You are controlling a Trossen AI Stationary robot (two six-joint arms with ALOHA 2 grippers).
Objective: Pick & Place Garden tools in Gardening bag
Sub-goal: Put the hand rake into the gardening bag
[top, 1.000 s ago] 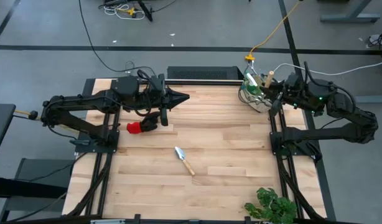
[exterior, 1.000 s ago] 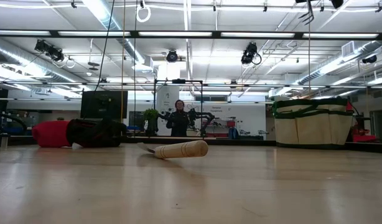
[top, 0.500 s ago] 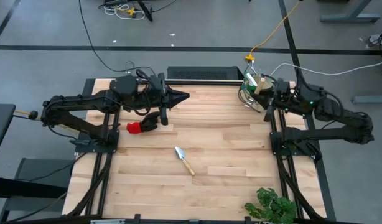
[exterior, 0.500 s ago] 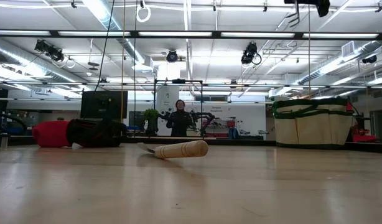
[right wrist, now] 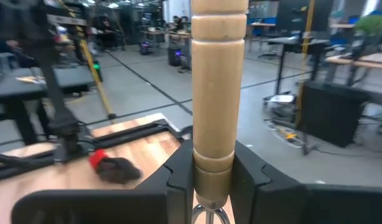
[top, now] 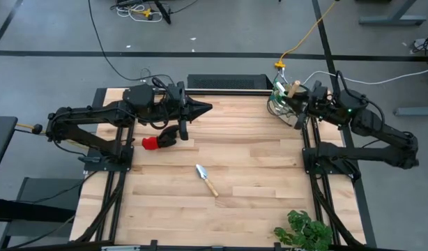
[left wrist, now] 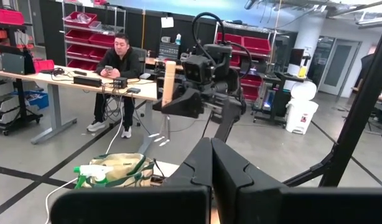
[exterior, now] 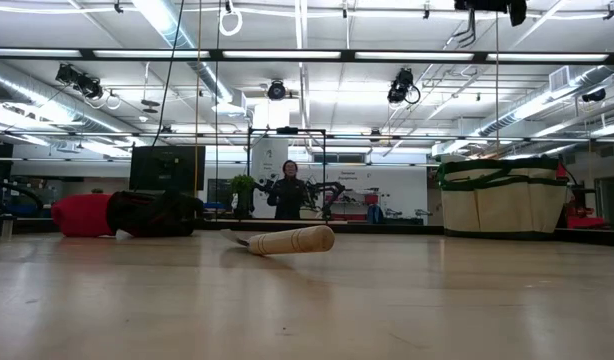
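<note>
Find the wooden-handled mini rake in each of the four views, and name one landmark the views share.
High view: mini rake, held by the right gripper, above the gardening bag at the far right corner.
Low view: only its tines, top edge, above the bag.
Left wrist view: handle upright, centre, above the bag.
Right wrist view: handle fills the centre.
Shared landmark: the bag, except right wrist.

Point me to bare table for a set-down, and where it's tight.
Free: the wide strip between the trowel and the gardening bag, and the near-left corner, opposite the plant. Crowded: the bag's corner, where the right gripper holds the mini rake, and around the glove under the left gripper.
</note>
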